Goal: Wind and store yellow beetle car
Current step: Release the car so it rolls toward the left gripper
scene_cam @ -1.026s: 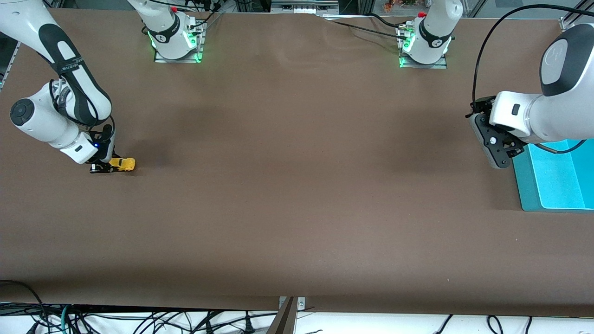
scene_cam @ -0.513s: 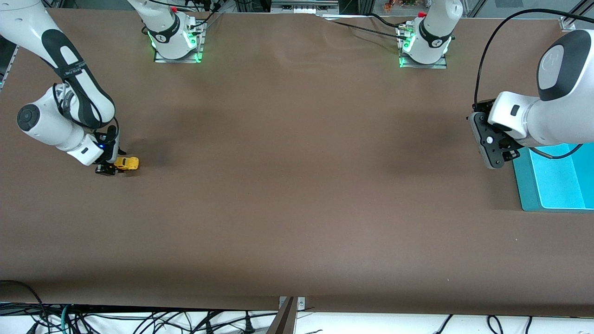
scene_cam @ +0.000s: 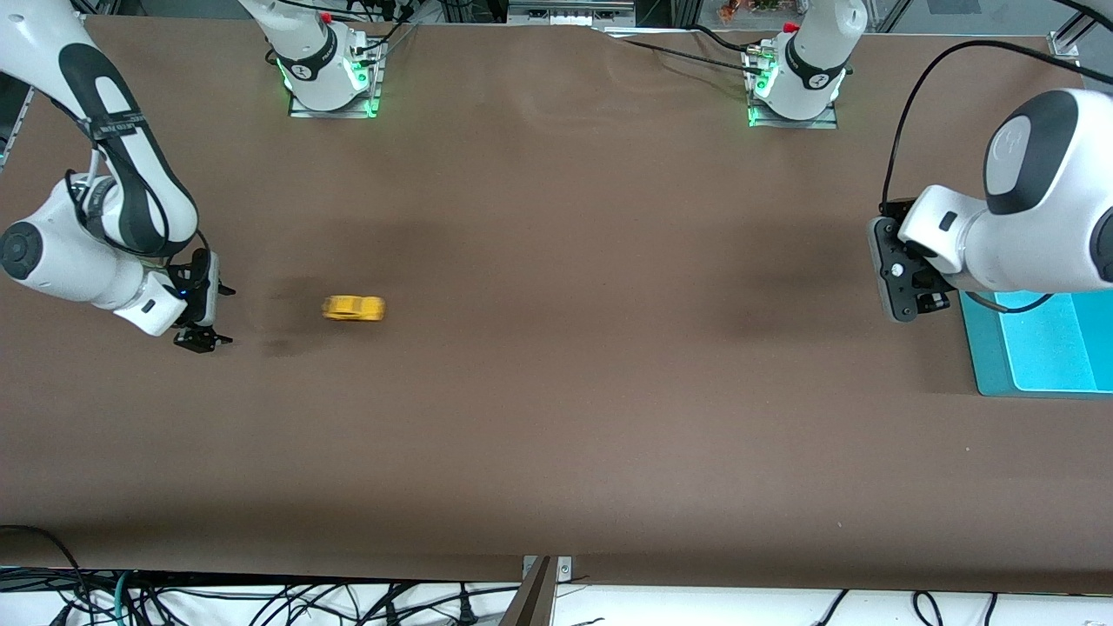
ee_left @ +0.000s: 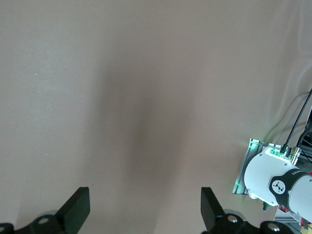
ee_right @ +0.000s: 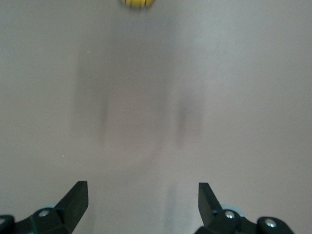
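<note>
Loose on the table between both spread-fingered grippers, the yellow beetle car (scene_cam: 353, 308) sits nearer the right gripper (scene_cam: 202, 323); it may miss the waiting left gripper (scene_cam: 900, 283)

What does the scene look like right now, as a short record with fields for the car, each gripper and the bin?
yellow beetle car: on the table, free of both grippers, motion-blurred
right gripper: open, empty, low at the right arm's end
left gripper: open, empty, beside the bin
turquoise bin: at the left arm's end, no car inside
</note>
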Tool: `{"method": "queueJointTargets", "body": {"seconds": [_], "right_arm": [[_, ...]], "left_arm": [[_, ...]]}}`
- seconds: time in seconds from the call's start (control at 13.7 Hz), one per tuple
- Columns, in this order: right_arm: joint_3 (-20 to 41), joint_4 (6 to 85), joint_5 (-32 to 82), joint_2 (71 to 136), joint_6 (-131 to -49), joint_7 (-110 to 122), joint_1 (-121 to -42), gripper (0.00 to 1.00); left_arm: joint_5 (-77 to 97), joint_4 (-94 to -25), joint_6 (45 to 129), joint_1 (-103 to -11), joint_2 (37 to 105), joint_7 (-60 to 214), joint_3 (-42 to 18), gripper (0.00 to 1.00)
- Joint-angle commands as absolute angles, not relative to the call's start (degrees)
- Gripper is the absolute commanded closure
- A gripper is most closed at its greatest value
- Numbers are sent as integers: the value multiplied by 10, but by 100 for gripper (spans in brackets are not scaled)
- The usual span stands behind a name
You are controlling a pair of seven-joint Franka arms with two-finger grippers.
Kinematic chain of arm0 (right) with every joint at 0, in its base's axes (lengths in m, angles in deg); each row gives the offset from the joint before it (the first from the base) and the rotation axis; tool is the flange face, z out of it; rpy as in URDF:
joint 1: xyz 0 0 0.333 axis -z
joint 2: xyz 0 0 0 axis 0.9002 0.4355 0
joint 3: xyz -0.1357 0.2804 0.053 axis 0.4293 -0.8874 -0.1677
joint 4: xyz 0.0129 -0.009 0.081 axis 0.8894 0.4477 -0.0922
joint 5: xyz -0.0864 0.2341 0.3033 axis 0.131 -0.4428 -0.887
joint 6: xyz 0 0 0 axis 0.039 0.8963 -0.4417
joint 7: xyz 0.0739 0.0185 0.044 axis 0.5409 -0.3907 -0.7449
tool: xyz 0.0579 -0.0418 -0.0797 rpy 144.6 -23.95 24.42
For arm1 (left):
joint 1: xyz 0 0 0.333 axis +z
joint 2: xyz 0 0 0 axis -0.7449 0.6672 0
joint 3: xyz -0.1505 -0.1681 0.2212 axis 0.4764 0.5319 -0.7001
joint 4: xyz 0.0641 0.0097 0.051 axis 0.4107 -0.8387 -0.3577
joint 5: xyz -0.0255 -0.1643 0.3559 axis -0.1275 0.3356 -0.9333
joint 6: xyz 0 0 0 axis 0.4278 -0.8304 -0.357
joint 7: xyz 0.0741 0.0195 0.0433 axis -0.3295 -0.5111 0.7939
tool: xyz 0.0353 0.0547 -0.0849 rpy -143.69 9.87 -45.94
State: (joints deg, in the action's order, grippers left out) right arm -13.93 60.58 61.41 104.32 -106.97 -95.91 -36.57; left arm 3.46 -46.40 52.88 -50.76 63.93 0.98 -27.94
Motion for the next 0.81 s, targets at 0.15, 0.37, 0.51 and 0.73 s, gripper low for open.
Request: {"method": "queueJointTargets", "body": {"seconds": [0.15, 0.37, 0.51, 0.73], "right_arm": [[-160, 550, 619, 983, -1006, -941, -367, 0], [-160, 542, 617, 941, -979, -869, -368, 0], [-160, 541, 617, 917, -962, -803, -368, 0], [-159, 526, 615, 899, -942, -751, -368, 0]], "left_arm": [[19, -462, 548, -497, 658, -12, -282, 0], [19, -541, 627, -486, 621, -54, -283, 0], [18, -605, 689, -475, 595, -68, -283, 0], [-2, -697, 793, -453, 567, -112, -283, 0]]}}
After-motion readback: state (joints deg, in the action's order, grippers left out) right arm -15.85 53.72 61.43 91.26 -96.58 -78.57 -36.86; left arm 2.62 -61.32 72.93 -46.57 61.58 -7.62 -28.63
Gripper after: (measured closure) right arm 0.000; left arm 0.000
